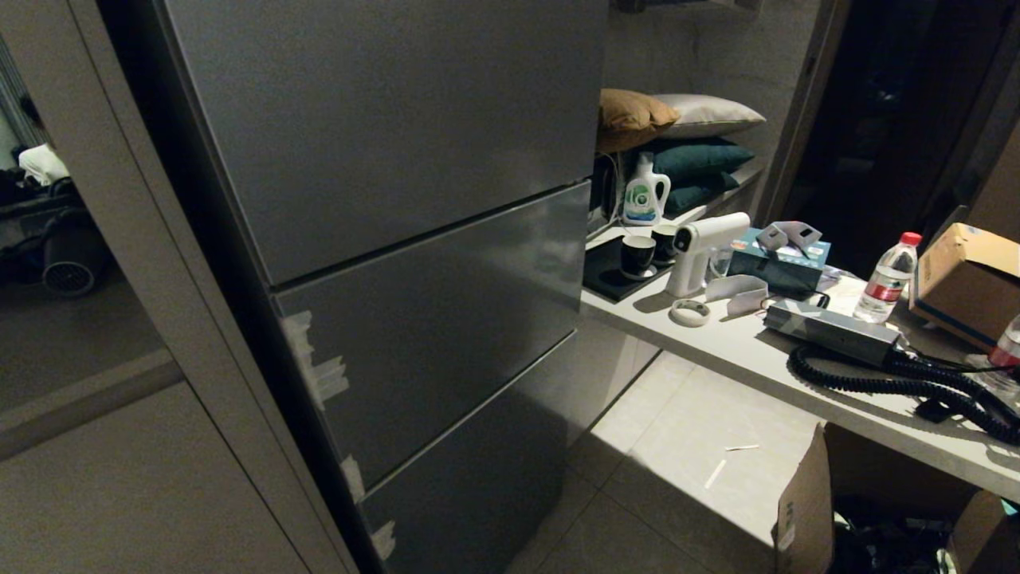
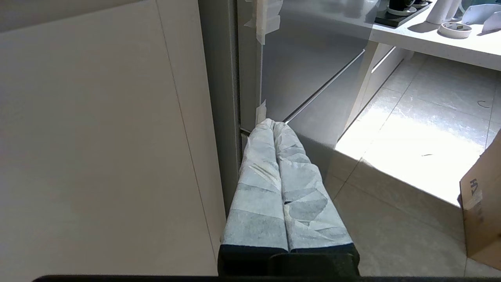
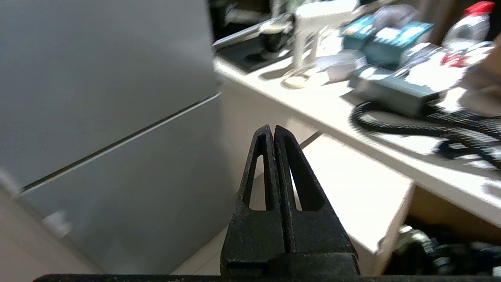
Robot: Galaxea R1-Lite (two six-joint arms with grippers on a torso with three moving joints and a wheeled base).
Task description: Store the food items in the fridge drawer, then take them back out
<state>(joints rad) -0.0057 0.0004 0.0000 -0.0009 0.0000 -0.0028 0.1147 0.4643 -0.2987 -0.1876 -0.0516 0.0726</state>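
Observation:
The tall grey fridge fills the middle of the head view with all three flat doors closed; the fridge drawer and the food items are hidden or out of view. Neither arm shows in the head view. My left gripper, its fingers wrapped in pale tape, is shut and empty, low beside the fridge's left edge. My right gripper is shut with nothing in it, hanging in front of the fridge's lower doors near the counter's end.
A white counter to the right of the fridge carries cups, a white spray gun, a water bottle, a coiled black cable and a cardboard box. Open boxes stand on the tiled floor beneath. A beige cabinet flanks the fridge's left.

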